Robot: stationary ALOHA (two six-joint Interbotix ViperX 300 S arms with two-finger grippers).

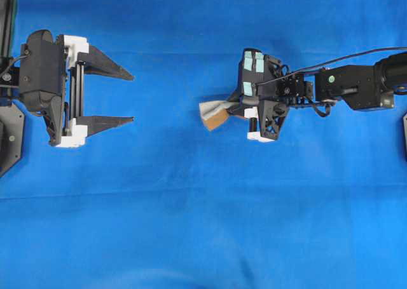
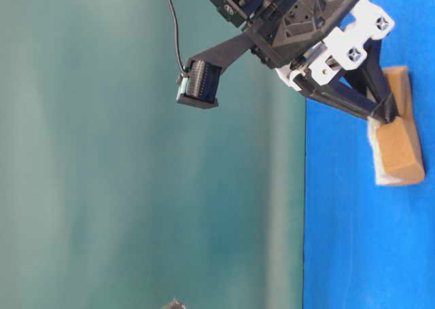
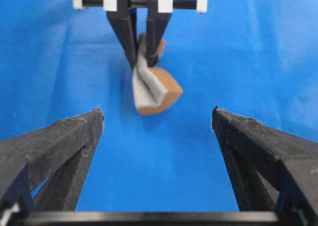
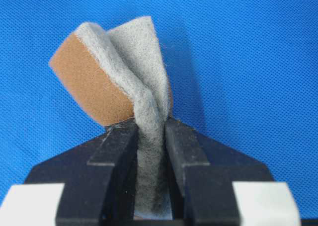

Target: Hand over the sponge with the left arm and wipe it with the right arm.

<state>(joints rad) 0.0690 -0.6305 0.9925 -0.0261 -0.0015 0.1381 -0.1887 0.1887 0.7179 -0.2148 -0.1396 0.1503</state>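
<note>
The right gripper (image 4: 150,131) is clamped on the sponge (image 4: 117,72), squeezing its grey pad into a fold over the blue cloth (image 1: 191,225). Well left of the sponge, the left gripper (image 1: 121,98) gapes wide, holding nothing.

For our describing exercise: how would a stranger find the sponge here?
Start at the blue cloth and follow the arm entering from the right to its gripper. Pinched there is the sponge: the only soft thing, grey-white over orange-brown.

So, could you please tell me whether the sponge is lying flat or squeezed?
Squeezed: the right pincer pinches the sponge near one end, buckling its grey scouring face into a fold.
</note>
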